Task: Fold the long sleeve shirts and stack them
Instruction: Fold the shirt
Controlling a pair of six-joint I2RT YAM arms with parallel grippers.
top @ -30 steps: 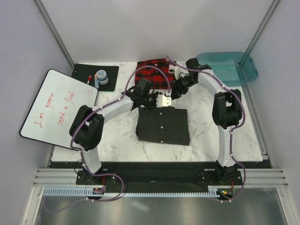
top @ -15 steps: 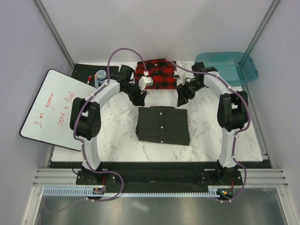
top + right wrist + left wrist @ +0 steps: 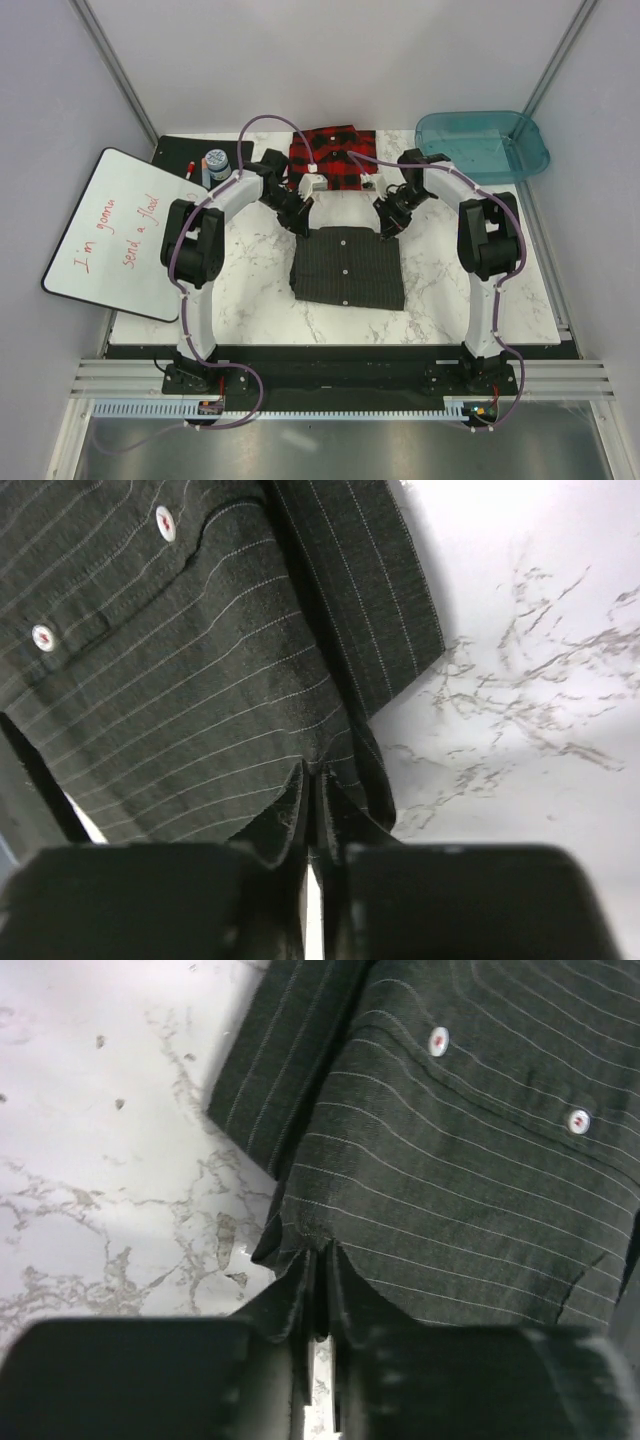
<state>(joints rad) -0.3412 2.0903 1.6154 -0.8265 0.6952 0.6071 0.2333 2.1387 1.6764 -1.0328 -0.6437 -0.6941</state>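
Left tool (image 3: 318, 1295): jaws nearly closed, pinching a pleat of cloth at the far left corner of the pinstriped shirt (image 3: 470, 1180). Right tool (image 3: 312, 805): likewise clamped on a pleat at the far right corner. The pinstriped shirt lies folded, buttons up, mid-surface (image 3: 250, 290), between both arms. The plaid shirt (image 3: 340, 178) lies folded just beyond it, near the far edge. A teal tub (image 3: 480, 145) sits at far right.

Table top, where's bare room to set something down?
Bare marble lies between the whiteboard and the pinstripe shirt, right of it, and along the near edge. The back is crowded: plaid shirt, teal tub, black mat, plus left gripper and right gripper pinching the shirt's far corners.
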